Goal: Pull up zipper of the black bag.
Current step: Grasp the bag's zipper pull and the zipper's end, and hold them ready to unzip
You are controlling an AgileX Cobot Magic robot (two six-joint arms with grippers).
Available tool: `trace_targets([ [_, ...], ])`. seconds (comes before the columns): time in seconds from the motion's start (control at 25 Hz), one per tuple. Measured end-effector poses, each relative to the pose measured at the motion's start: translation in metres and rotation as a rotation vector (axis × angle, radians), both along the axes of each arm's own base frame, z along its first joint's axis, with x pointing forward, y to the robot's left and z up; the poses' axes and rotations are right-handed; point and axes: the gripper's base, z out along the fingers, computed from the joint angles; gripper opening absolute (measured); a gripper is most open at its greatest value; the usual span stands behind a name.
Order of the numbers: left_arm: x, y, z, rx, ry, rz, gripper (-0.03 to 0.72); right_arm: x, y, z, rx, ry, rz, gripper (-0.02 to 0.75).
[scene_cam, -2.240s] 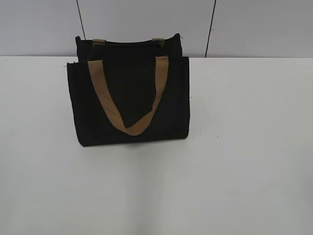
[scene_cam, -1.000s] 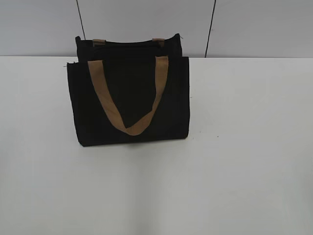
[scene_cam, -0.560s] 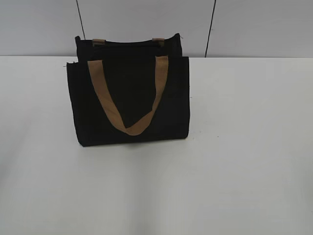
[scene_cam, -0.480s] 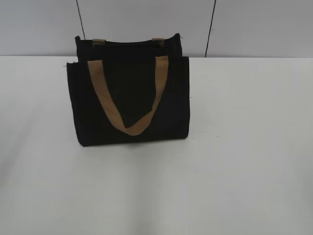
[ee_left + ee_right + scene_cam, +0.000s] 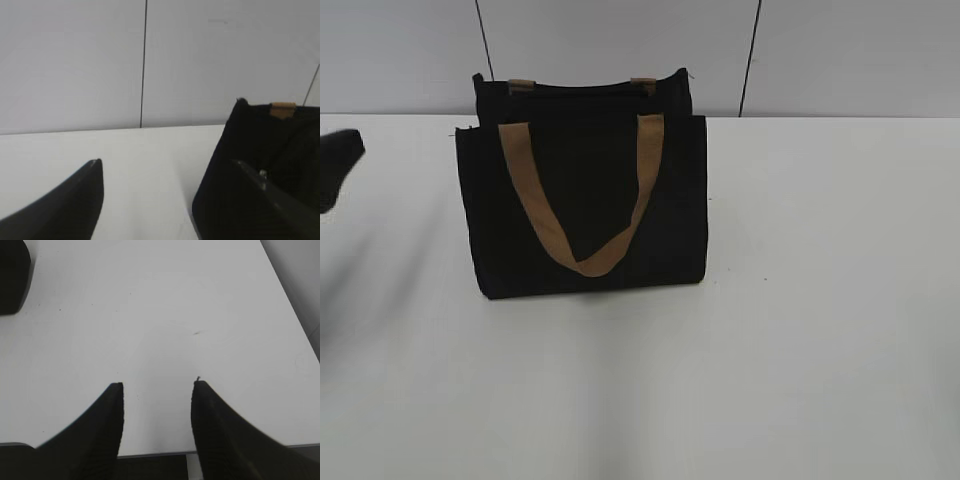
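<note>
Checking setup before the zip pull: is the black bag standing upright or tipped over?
Upright: the black bag stands on its base on the white table, its front tan strap hanging down its face.

You see the black bag (image 5: 585,205) in plain, unpatterned black fabric, with a tan-brown strap handle (image 5: 582,200) hanging in a V down its near face and two small tan tabs at its far top edge. The table (image 5: 820,300) under it is plain white, and the wall (image 5: 620,50) on the far side is pale grey with thin dark vertical seams. Your left gripper (image 5: 167,172) and right gripper (image 5: 157,390) have black fingers.
</note>
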Motion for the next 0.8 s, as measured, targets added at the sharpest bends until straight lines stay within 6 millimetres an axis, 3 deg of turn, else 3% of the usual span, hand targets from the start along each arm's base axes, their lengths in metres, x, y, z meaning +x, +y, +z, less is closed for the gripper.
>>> trace_targets([
  [0.16,0.017,0.004,-0.040,-0.030,0.092,-0.025,0.578,0.000,0.000,0.000,0.000,0.000,0.000,0.342],
  [0.44,0.048,-0.007,-0.084,0.002,0.194,-0.205,0.578,0.000,0.000,0.000,0.000,0.000,0.000,0.342],
  [0.8,0.094,-0.024,-0.102,-0.067,0.243,-0.458,0.566,0.000,0.000,0.000,0.000,0.000,0.000,0.342],
])
